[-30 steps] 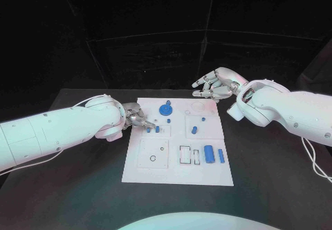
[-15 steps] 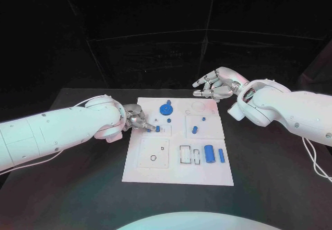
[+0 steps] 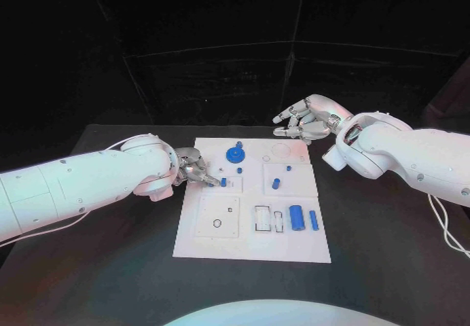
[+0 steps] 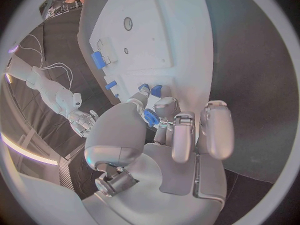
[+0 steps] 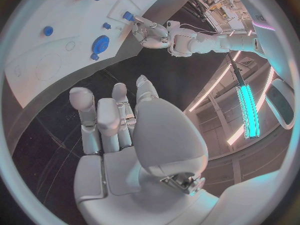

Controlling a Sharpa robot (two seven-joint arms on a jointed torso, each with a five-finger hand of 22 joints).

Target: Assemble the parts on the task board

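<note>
The white task board (image 3: 294,246) lies in the middle of the black table. My left hand (image 3: 196,168) is at the board's left edge, and in the left wrist view its thumb and a finger pinch a small blue part (image 4: 150,117). Just past its fingertips a short blue peg (image 3: 223,182) stands in the board. A blue gear (image 3: 235,155) sits near the far edge. My right hand (image 3: 308,121) hovers behind the board's far right corner with its fingers loosely apart, holding nothing.
A fat blue cylinder (image 3: 296,217) and a thin one (image 3: 314,219) lie at the board's near right, beside empty rectangular slots (image 3: 263,218). Another small blue piece (image 3: 276,183) sits in the right middle panel. Bare black table surrounds the board.
</note>
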